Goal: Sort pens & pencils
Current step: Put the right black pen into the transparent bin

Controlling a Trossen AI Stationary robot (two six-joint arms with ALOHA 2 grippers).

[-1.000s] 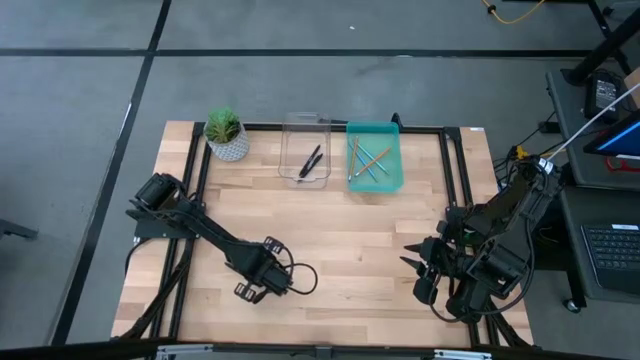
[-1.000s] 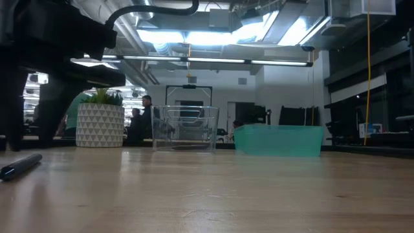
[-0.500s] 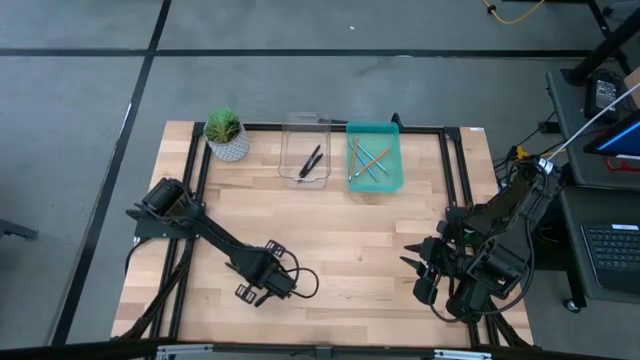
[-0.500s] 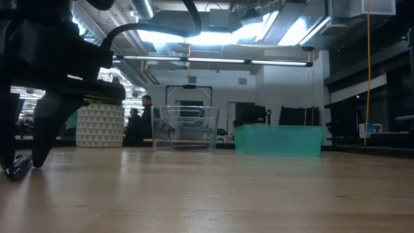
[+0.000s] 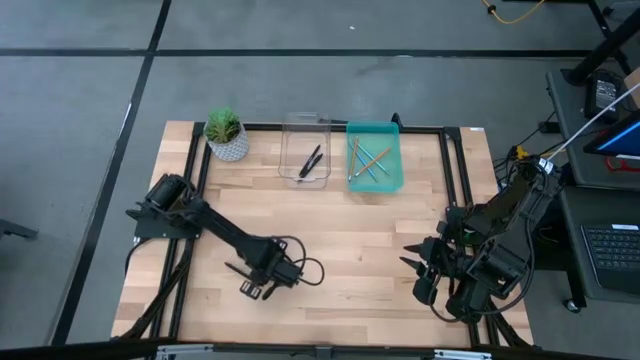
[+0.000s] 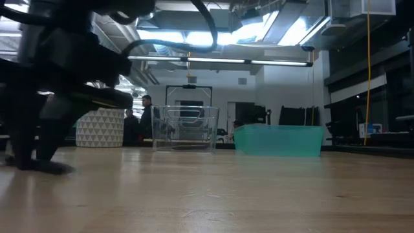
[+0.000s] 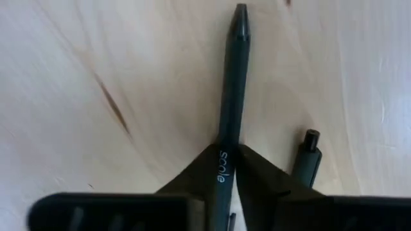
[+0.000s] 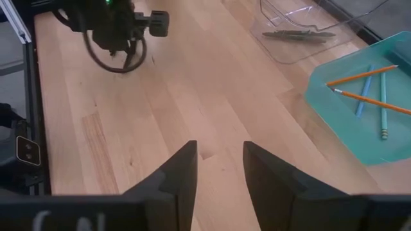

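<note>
Down at the near-left of the table [image 5: 360, 230], the left gripper [image 7: 228, 168] pinches a slim black pen [image 7: 230, 122] lying flat, its tip pointing straight away from the fingers.

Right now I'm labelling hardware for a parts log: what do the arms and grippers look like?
Both arms are dark, jointed links. The left gripper has a black cable loop beside it and two black wedge-shaped fingers. The right gripper has two flat dark fingers.
</note>
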